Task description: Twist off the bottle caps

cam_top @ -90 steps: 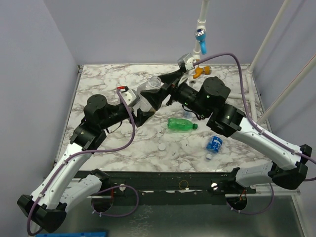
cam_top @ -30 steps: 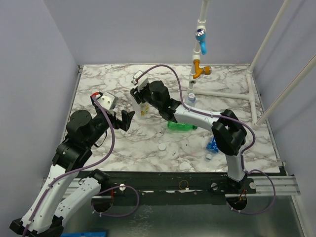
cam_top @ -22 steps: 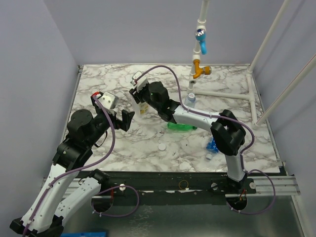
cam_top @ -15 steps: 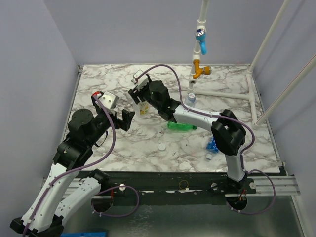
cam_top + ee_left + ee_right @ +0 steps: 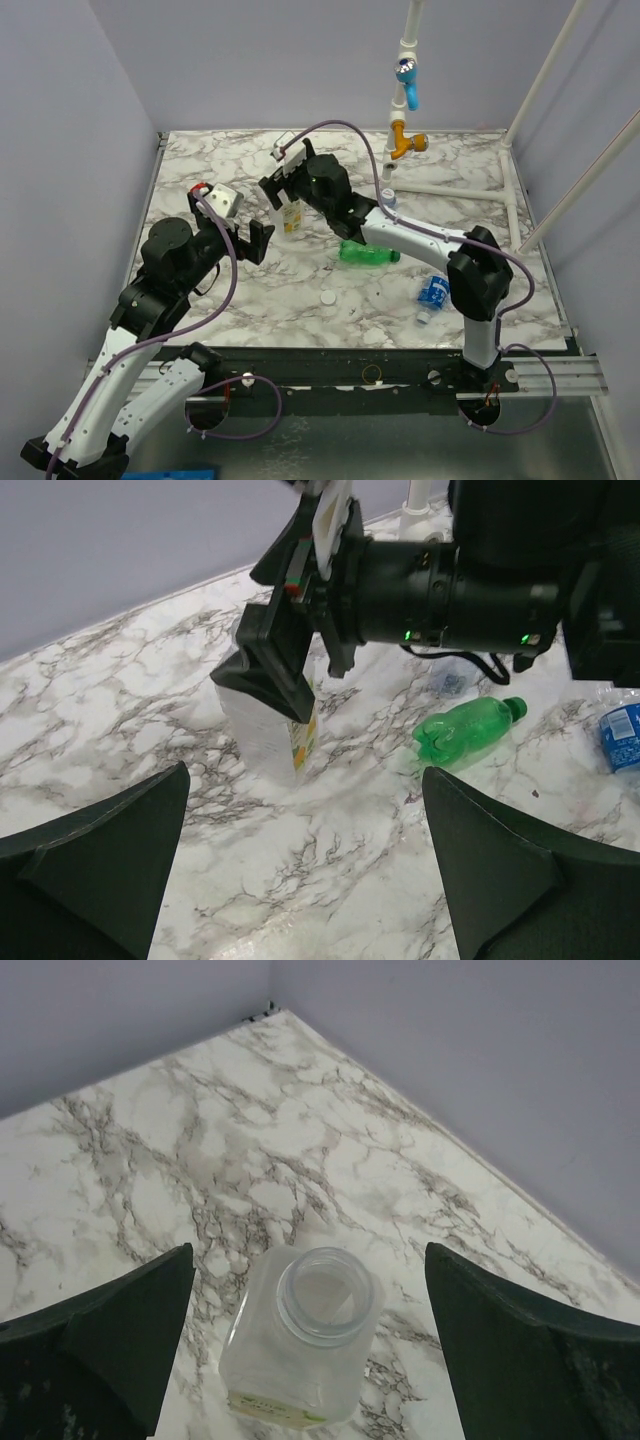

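White marble with grey veins covers the table (image 5: 200,165), the biggest thing here. Two black and white arms are stretched over it.

The left gripper (image 5: 305,780) is held with its fingers wide apart and nothing between them. It is pointed at the tall bottle (image 5: 300,1350) from close by. The right gripper (image 5: 308,1260) is hung just above that bottle. Its fingers are spread wide, one on each side, and the bottle is not touched by them.

Four bottles are counted.
- The tall clear one is stood upright, left of the middle of the table. Its mouth is open and no cap is on it. A label with yellow, orange and a little green is stuck low on its side.
- The green bottle (image 5: 468,730) is laid on its side near the middle of the table, to the right of the tall one. Its green cap (image 5: 516,705) is on.
- Two small clear bottles with blue labels are seen. One (image 5: 434,292) is laid on its side near the front right. The other (image 5: 387,201) is stood by the white pipe (image 5: 411,35) at the back.

The words on the labels are too small to be read.

Two caps are counted for sure, the green one and a white cap (image 5: 327,297). The white cap is laid loose on the table, in front of the green bottle. Whether caps are on the two small bottles cannot be told.
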Available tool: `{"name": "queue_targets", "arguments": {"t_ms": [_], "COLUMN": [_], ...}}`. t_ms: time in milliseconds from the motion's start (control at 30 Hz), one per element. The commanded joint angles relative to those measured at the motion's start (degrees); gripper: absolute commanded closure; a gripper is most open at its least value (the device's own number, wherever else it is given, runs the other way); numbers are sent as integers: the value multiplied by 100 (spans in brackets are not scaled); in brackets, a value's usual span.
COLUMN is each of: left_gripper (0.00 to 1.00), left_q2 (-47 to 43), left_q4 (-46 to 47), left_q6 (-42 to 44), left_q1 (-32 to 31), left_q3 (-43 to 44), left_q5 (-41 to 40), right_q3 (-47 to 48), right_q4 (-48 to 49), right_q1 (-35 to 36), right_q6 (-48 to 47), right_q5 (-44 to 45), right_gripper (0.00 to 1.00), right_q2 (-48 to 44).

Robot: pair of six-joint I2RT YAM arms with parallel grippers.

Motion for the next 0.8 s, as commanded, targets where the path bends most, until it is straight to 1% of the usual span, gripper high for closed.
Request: {"name": "queue_targets", "arguments": {"t_ms": [0, 100, 167, 267, 367, 433, 467, 600, 667, 767], "left_gripper": [1, 1, 1, 1, 1, 1, 1, 1, 1, 1], "left_q2": [83, 140, 165, 225, 304, 381, 473, 1203, 1801, 2822], "left_q4": [23, 25, 2, -132, -319, -363, -381, -436, -428, -436], "left_q6": [-36, 0, 56, 218, 506, 682, 786, 1347, 1646, 2140], "left_q1": [-14, -14, -14, -14, -14, -14, -18, -23, -37, -246], "left_q3": [164, 165, 148, 157, 123, 47, 33, 147, 300, 648], "left_q5": [-7, 96, 246, 688, 1335, 1717, 1935, 2711, 3002, 3084], "right_q3": [-110, -601, -1125, -1939, -2768, -3172, -3334, -3572, -3536, -3404], "right_q4": [-373, -742, -1023, -1356, -1563, -1663, -1872, -2383, -2729, -3274], "right_q1": [10, 10, 2, 1, 1, 1, 2, -4, -1, -2], "right_q6": [313, 584, 779, 999, 1383, 1644, 1775, 2350, 2635, 3007], "right_q5": [-54, -169, -332, -549, -296, 20, 168, 789, 1193, 1728], "right_gripper": [0, 0, 0, 1, 2, 3, 3, 5, 7, 7], "right_q2": [-964, -1617, -2125, -2956, -3763, -4237, -4444, -5149, -5324, -5538]}}
